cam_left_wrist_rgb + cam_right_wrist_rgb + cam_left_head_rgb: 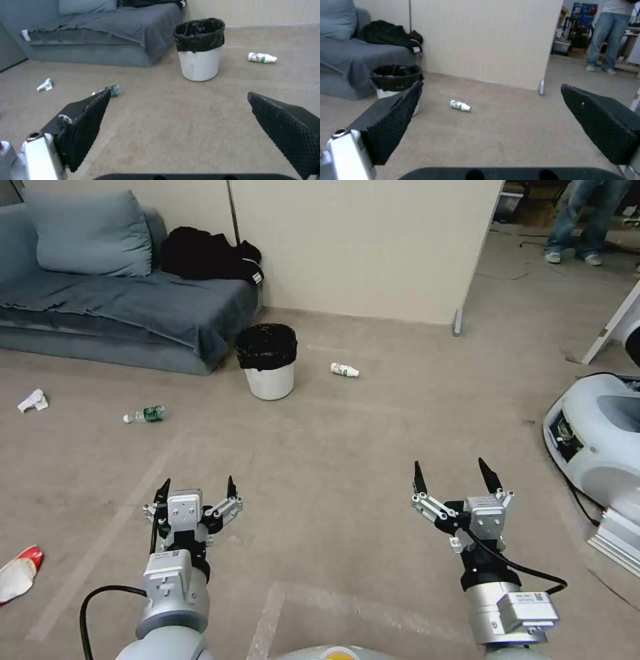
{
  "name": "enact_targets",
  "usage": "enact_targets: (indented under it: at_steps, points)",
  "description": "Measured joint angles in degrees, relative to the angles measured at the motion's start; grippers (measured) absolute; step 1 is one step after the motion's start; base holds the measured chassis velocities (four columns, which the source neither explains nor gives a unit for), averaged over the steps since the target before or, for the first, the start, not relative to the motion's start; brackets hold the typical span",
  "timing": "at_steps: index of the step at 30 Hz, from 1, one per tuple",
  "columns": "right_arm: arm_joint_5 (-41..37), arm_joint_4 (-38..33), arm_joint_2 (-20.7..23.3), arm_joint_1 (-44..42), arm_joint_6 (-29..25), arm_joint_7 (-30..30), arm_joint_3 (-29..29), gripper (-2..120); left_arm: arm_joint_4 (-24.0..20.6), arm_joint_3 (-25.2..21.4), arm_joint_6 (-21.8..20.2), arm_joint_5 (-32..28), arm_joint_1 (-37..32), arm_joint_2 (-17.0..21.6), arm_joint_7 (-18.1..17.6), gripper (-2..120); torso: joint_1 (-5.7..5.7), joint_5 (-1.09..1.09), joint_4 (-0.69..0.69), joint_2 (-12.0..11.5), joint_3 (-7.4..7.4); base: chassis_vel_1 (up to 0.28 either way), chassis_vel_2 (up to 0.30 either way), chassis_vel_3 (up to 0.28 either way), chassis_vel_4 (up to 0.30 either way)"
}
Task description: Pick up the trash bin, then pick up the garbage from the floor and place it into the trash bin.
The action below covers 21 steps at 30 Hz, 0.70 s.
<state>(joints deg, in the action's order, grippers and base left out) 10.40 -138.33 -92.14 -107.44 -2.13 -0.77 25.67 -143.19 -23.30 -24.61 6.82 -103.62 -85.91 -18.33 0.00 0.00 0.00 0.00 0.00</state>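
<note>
The trash bin (269, 363), white with a black bag over its rim, stands upright on the floor (347, 447) by the sofa corner; it also shows as the trash bin (199, 50) and the trash bin (396, 82). Garbage lies scattered: a white bottle (345, 371) right of the bin, a green-labelled bottle (145, 415) to its left, crumpled paper (33, 401) and a red-white wrapper (19, 572) at the left edge. My left gripper (197, 488) and right gripper (453, 472) hover open and empty, well short of the bin.
A blue-grey sofa (120, 300) with black clothes (207, 253) lines the back left. A beige partition wall (360, 247) stands behind the bin. A white machine (600, 440) with cables sits at the right. Open carpet lies between me and the bin.
</note>
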Motion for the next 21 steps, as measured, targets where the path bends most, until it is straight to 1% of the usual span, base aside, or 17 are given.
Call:
enact_targets:
  at_steps: [6,8,10,14,17,18,21]
  points:
    - [0.0,0.0,0.0,0.0,0.0,0.1,0.0,100,0.0,0.0,0.0,0.1,0.0,0.0,0.0,100,0.00,-0.01,0.00,0.0,0.00,-0.155,0.162,0.164,-0.166]
    - [0.0,0.0,0.0,0.0,0.0,0.1,0.0,100,0.1,0.0,0.1,0.2,0.0,0.0,0.0,100,0.00,0.02,0.01,0.0,0.00,-0.153,0.173,0.164,-0.166]
    - [0.0,0.0,0.0,0.0,0.0,0.2,0.1,100,0.2,0.0,0.2,0.2,0.0,0.0,0.0,100,0.00,-0.01,0.01,0.0,0.00,-0.189,0.170,0.179,-0.171]
    - [0.1,0.0,0.0,0.0,0.1,0.4,0.2,100,0.2,0.0,0.2,0.3,0.0,0.0,0.0,100,0.00,0.01,0.00,0.0,0.00,-0.186,0.178,0.178,-0.178]
    - [0.2,0.0,0.0,0.1,0.2,0.7,0.3,100,0.2,0.0,0.2,0.3,0.0,0.0,0.0,100,0.01,-0.01,0.00,0.0,0.00,-0.185,0.188,0.180,-0.177]
    - [0.2,0.0,0.0,0.1,0.2,0.7,0.4,100,0.3,0.0,0.2,0.3,0.0,0.0,0.0,100,0.00,0.03,0.01,0.0,0.00,-0.171,0.205,0.198,-0.189]
    - [0.3,0.0,0.0,0.1,0.2,0.7,0.4,100,0.5,0.0,0.3,0.3,0.0,0.0,0.0,100,0.01,-0.02,0.01,0.0,0.00,-0.173,0.209,0.195,-0.190]
